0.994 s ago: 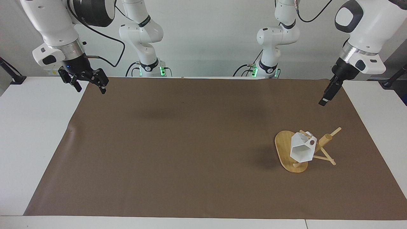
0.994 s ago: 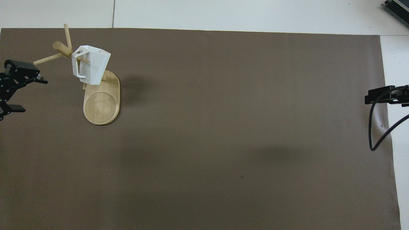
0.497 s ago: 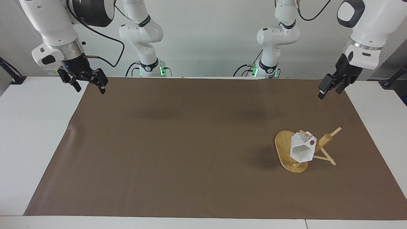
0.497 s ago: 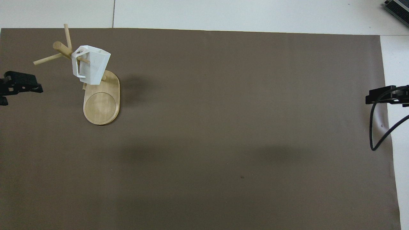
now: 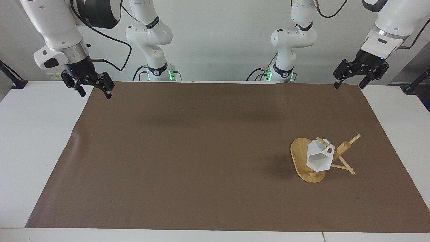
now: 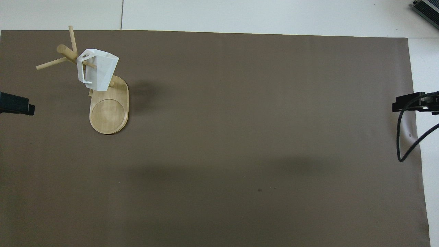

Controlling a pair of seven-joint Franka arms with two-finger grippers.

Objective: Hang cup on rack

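Already the cup (image 5: 318, 158) hung by its handle on a peg of the rack (image 5: 304, 160), at my left arm's end of the worktop (image 5: 188, 151), so both my jaws stood open, empty and well apart from it, and I judged nothing more was needed.

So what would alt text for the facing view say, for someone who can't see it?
A white cup hangs by its handle on a peg of a bamboo rack standing on a brown mat, toward the left arm's end of the table. Both grippers hang open and empty above the mat's corners nearest the robots: the left gripper, the right gripper.
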